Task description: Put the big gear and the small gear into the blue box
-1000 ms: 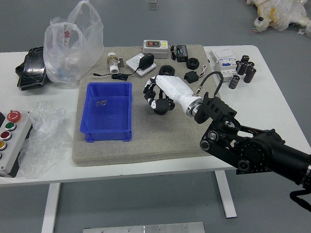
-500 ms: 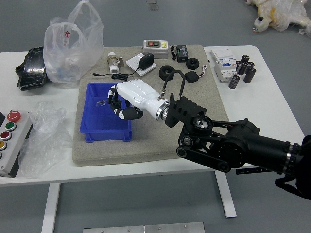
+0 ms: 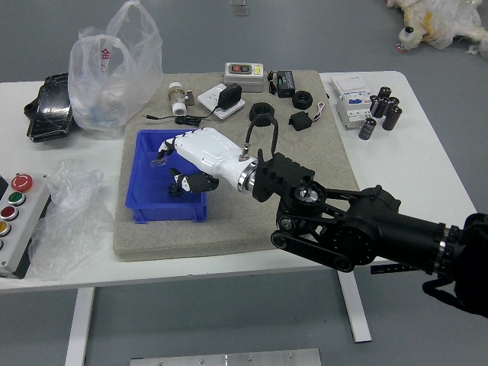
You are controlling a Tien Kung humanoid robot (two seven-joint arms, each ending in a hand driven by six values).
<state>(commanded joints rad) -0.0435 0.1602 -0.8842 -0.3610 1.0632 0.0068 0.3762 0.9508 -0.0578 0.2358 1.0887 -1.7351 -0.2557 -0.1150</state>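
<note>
- The right hand (image 3: 211, 152) reaches over the blue box (image 3: 166, 212) from its right side.
- Its fingers (image 3: 200, 183) are spread apart, with nothing pinched between them.
- A dark gear (image 3: 175, 190) lies inside the blue box, toward the right wall, just by the lower fingertips; whether they touch it, I cannot tell.
- A small grey metal piece (image 3: 158, 162) is also inside the blue box, near its left wall; its kind is too small to tell.
- The blue box stands on a grey mat (image 3: 244, 236) on the white tabletop (image 3: 415, 152).
- Behind and right of the blue box sit two black rings (image 3: 302, 100) and a black block (image 3: 300, 120).
- Left of the blue box are a crumpled clear bag (image 3: 69, 221) and a button panel (image 3: 21, 229).
</note>
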